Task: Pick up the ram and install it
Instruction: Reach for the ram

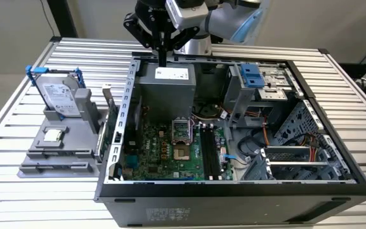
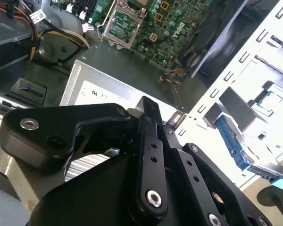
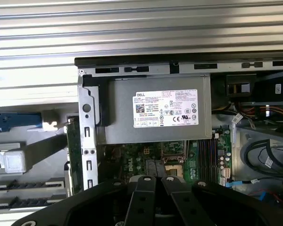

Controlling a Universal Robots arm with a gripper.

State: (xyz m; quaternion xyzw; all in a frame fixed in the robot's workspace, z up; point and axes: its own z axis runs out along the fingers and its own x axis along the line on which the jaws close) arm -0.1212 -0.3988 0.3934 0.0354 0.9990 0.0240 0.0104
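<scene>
**slotjockey:** Grey-blue stick, the ram, have you got it or not? Which step are you on?

**armguy:** Not got it. As far as I can tell the ram (image 1: 109, 109) is standing on edge in its slot on the motherboard, inside the case (image 1: 234, 193). It's thin and seen edge-on, so I'm only fairly sure of it. The black memory slots (image 1: 211, 152) on the motherboard look filled. So I'd call this the very end, with the install already done.

**slotjockey:** And where's your gripper?

**armguy:** My gripper (image 1: 162, 59) is up by the bench's far edge, hanging over the power supply (image 1: 167, 83) at the back of the case, well apart from the ram. It's pointing pretty much straight down. The fingers (image 2: 148, 141) are pressed together with nothing between them, and both wrist views look down past them onto the power supply's label.

**slotjockey:** What did the grab call for?

**armguy:** My guess is spread fingers first, then lining them up across the stick's thin faces from above. It's a thin stick, so there wasn't much room for sloppy aim. Any tilt in the grip would have hurt at the slot.
</scene>
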